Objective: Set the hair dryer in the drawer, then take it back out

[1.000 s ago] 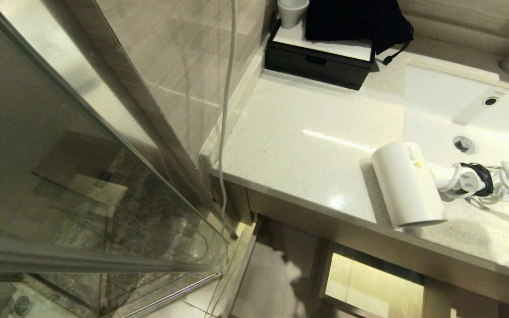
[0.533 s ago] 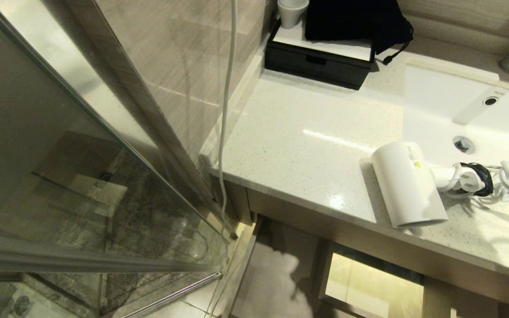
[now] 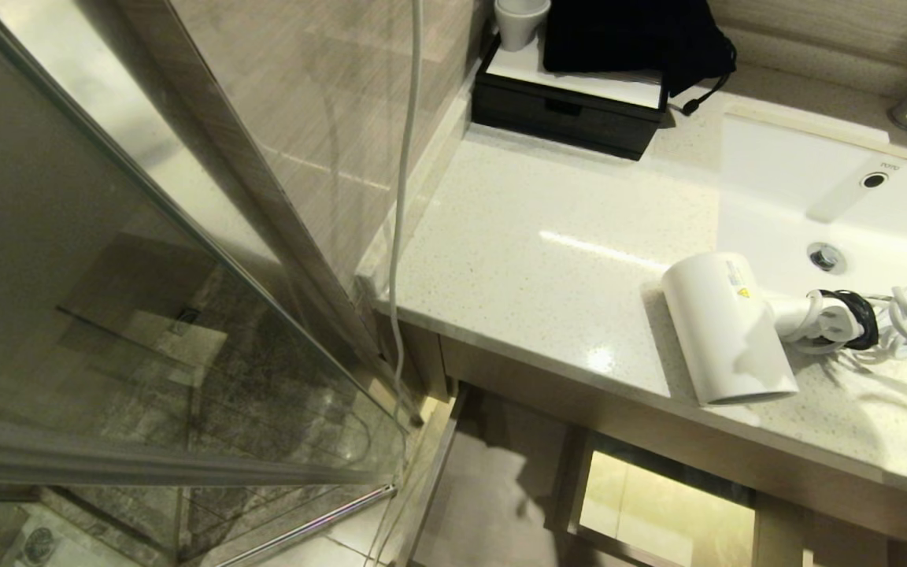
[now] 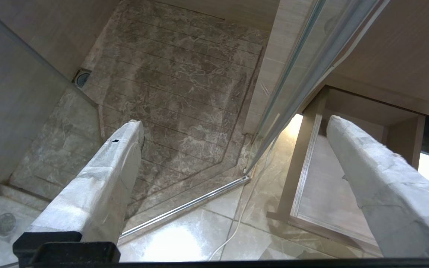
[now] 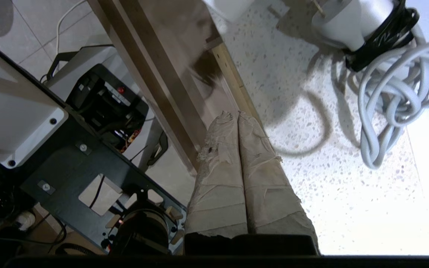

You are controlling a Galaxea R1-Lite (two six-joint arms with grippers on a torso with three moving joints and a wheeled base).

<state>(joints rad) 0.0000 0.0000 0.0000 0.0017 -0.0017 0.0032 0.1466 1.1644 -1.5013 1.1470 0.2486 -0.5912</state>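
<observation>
Hovering over the countertop (image 5: 304, 186) edge, right gripper (image 5: 238, 113) fingers pressed together, empty; hair dryer (image 3: 725, 327) near. Left gripper (image 4: 233, 123) spread wide, empty, above the floor.

hair dryer (image 3: 725, 327): white, lying on its side on the countertop's front edge, beside the sink
cord (image 3: 906, 323): bundled, white

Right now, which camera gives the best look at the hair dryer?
The head view: the whole hair dryer lies on the countertop beside the sink. The right wrist view catches only its plug end and bundled cord; the left wrist view shows none.
</observation>
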